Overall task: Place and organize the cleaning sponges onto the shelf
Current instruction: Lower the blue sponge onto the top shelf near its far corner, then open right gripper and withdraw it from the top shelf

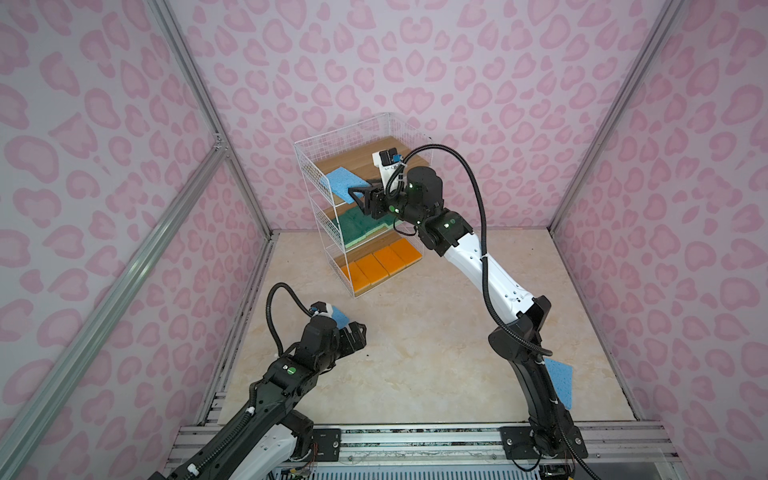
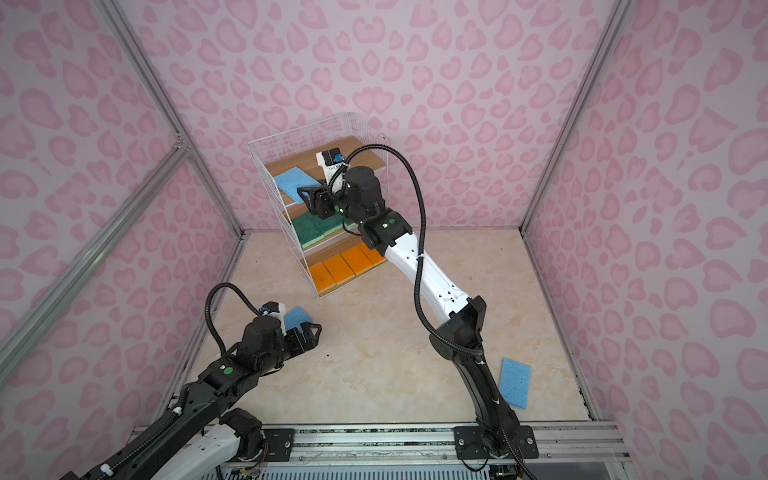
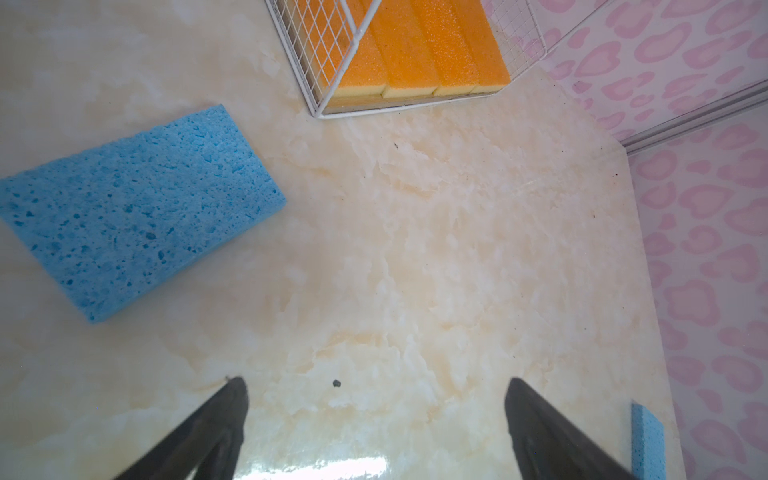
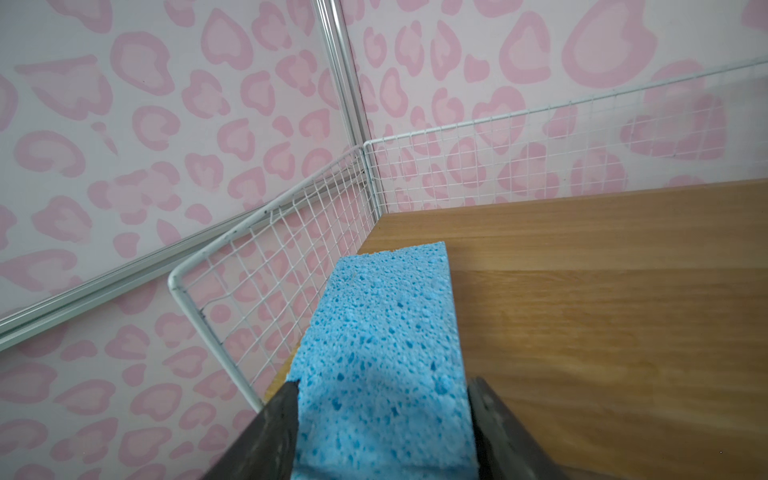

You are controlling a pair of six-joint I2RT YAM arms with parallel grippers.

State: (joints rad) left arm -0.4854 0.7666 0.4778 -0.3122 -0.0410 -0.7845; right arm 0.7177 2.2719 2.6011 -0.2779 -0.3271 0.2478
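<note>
Pink spotted walls (image 1: 415, 62) stand around a pale marbled worktop (image 3: 415, 249). At the top tier of the shelf (image 1: 309, 166), the right pincer (image 4: 384, 388) is clenched on a blue sponge (image 4: 382, 324), with its jaws pressing the two long sides. The sponge reaches forward over the top board (image 4: 582, 291), just beside the wire side wall, and in both top views it looks tilted.

To do this step well, I think the pincer should bring the sponge flat and parallel to that wall, so that room remains for the others. It should let go only when the sponge rests on the board.

Below, the shelf already carries green sponges (image 1: 357, 228) in the middle tier and orange sponges (image 1: 382, 266) at the bottom. The left pincer (image 3: 376, 386) hangs released above the worktop, near a second blue sponge (image 3: 137, 208). A third blue sponge (image 2: 515, 382) lies beside the right arm.
</note>
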